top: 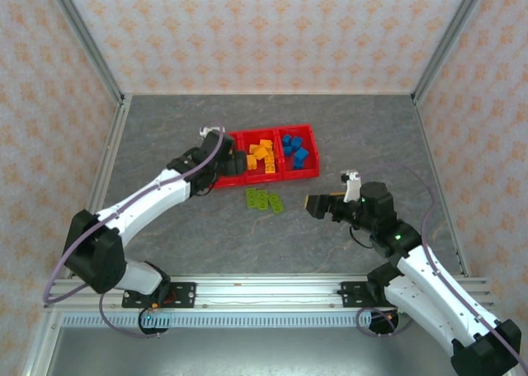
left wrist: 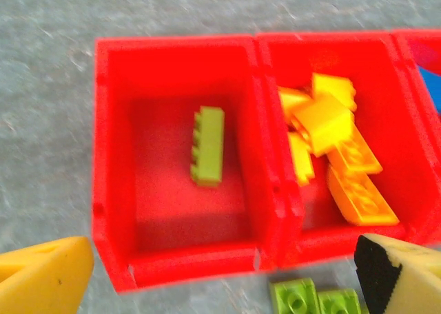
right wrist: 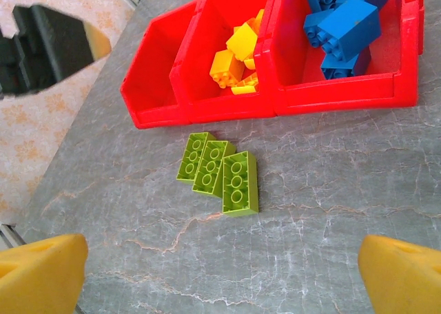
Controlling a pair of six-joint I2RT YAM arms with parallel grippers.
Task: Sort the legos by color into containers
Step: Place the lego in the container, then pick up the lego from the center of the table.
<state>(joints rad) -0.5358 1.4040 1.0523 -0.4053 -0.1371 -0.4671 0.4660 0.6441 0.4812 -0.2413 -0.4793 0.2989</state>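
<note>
Three green legos (right wrist: pixel 220 173) wait on the desk (right wrist: pixel 331 190) beside the red containers (right wrist: pixel 331 95), a fourth lego (left wrist: pixel 208 145) lies in the left bin (left wrist: pixel 110 155) under our open left gripper (left wrist: pixel 220 286), and our right gripper (right wrist: pixel 220 273) hangs open, idle.

Centre of frame: bright red three-compartment plastic tray (left wrist: pixel 172 45) holding one olive-green plastic brick (left wrist: pixel 208 146), with orange-yellow plastic bricks (left wrist: pixel 337 149) to its right. Upper right: blue plastic bricks (right wrist: pixel 348 25). Centre: three lime-green plastic bricks (right wrist: pixel 220 171) on grey, pale-veined tabletop (right wrist: pixel 324 211). Top: cream walls (top: pixel 264 30) with a repeating orange floral motif.
</note>
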